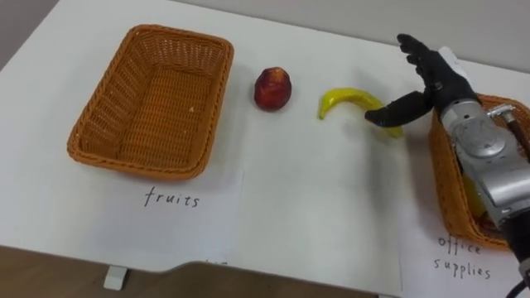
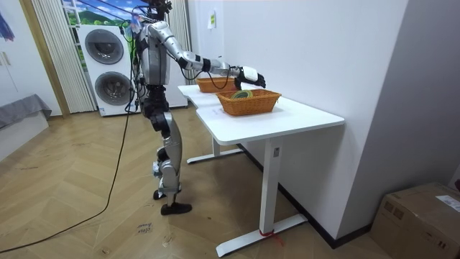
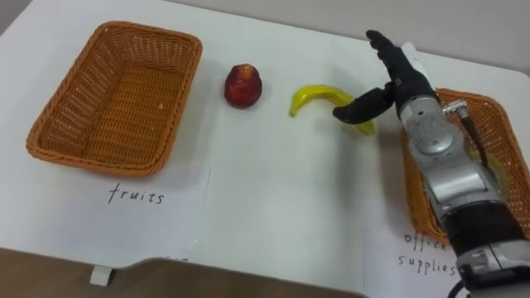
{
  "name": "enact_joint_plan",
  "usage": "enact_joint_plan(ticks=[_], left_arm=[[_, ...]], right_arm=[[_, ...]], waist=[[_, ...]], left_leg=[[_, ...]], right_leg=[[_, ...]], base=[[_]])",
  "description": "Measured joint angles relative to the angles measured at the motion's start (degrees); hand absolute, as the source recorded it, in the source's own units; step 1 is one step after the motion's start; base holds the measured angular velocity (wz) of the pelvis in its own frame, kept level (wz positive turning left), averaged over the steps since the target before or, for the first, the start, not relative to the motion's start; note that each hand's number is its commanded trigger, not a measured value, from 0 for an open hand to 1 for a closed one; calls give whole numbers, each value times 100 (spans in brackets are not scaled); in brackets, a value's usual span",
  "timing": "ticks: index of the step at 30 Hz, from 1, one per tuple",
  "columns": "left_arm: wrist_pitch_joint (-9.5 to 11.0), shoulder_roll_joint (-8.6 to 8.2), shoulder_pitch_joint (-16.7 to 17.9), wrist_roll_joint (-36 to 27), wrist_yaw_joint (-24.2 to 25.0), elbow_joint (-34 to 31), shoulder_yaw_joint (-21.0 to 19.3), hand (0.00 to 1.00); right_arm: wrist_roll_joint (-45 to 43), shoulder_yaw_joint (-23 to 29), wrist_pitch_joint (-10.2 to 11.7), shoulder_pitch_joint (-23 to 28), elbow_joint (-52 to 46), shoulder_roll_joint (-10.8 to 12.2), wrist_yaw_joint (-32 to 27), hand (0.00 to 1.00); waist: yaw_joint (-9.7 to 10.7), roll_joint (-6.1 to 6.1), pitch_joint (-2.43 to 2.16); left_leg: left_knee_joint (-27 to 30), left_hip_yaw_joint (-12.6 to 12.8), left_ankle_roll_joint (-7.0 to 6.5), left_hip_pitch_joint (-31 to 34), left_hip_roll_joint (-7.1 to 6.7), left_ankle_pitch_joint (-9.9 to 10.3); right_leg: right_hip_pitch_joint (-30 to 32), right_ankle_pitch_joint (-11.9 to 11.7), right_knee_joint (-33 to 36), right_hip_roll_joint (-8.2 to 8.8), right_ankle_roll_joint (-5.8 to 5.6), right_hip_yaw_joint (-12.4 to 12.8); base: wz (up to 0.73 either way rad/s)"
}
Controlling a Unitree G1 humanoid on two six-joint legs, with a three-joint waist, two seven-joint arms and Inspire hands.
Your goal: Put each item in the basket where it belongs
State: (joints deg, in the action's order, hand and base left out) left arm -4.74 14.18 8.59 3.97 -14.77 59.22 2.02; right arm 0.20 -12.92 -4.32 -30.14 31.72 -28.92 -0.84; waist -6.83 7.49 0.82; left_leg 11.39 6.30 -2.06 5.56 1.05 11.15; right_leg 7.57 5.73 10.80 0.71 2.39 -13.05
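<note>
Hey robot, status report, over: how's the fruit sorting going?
Right robot hand open above banana's right end. Banana and apple on table, not yet in fruits basket. Only the apple lies between banana and basket.

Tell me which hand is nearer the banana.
Right. The right hand is open at the right end of the banana, its thumb overlapping the tip.

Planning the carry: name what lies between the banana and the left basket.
Only the red apple, on bare white table, seen in both eye views.
</note>
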Motion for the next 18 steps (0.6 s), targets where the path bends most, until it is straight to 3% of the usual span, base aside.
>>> enact_joint_plan(ticks=[18], left_arm=[[3,30,-18,67,12,-9,109,0]], right_arm=[[-932,-206,2,-114,849,3,160,0]], waist=[[-310,129,-6]], left_leg=[[40,-100,3,82,-11,-19]], right_leg=[[29,-1,-4,31,1,-229]], base=[[2]])
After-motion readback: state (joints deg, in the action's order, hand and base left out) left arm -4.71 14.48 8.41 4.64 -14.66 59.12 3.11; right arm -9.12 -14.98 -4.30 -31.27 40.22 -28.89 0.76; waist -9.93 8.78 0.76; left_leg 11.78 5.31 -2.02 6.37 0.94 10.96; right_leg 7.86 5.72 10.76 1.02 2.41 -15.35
